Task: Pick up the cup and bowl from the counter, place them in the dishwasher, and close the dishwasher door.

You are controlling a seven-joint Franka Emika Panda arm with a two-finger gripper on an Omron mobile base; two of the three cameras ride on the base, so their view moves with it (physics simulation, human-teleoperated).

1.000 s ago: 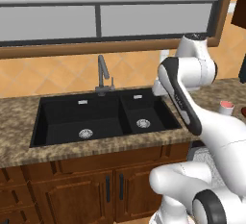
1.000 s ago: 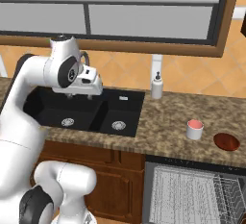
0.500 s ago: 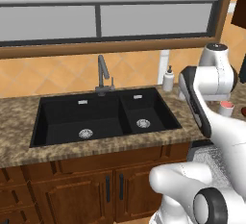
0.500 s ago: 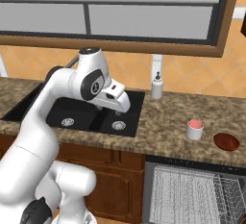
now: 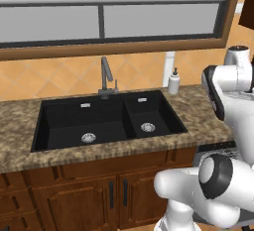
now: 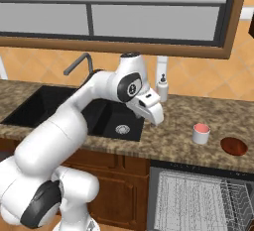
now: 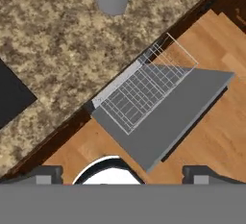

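I hold the gripper (image 6: pixel 153 112) above the counter (image 6: pixel 173 141), fingers spread and empty, aimed down toward the dishwasher; the cup (image 6: pixel 201 133) stands upright near the bowl (image 6: pixel 233 146). The dishwasher door (image 7: pixel 178 117) lies open, rack (image 7: pixel 144 89) exposed for loading.

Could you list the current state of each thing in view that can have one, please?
cup: upright on the counter, not held
bowl: on the counter, right of the cup
dishwasher door: folded down open
dishwasher rack: pulled out, empty
gripper: open, holding nothing
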